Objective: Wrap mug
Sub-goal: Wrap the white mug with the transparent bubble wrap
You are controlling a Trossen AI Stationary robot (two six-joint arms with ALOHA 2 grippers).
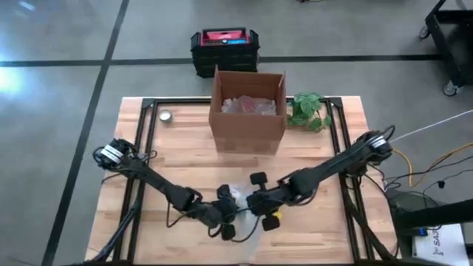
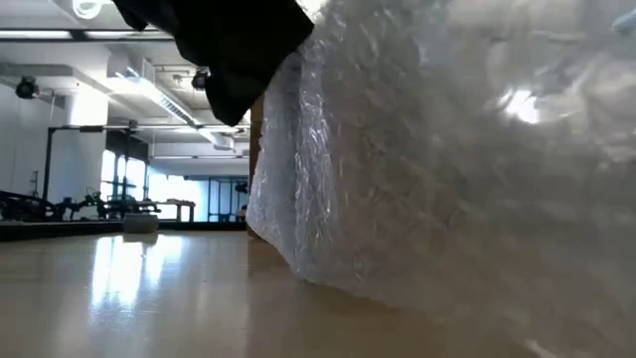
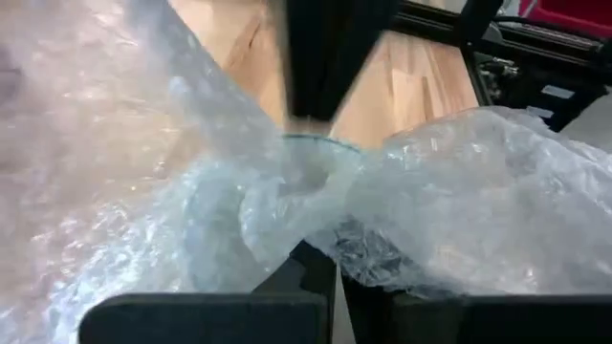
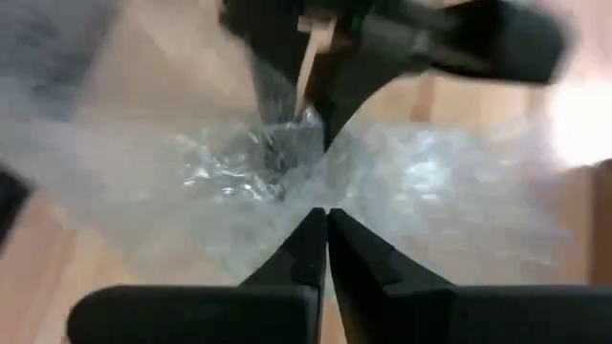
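A crumpled sheet of clear bubble wrap lies bunched at the table's near middle and fills the right part of the low view. The mug is hidden inside it; only a curved clear rim shows through in the left wrist view. My left gripper comes in from the left and is shut on the wrap. My right gripper comes in from the right, directly opposite it, and is also shut on the wrap. My left gripper pinches a gathered fold of the bubble wrap between its two fingers, several layers bunched together. The fingers come in low from the table's left. The wrap billows out slack on both sides of them. My right gripper has its fingers closed together on a bunched part of the wrap, coming from the table's right. The wrap spreads out flat beyond the fingertips. How much of it lies between the fingers does not show.
An open cardboard box with wrap inside stands at the far middle, a small green plant to its right and a small round tin to its left. A black and red case sits on the floor beyond the table.
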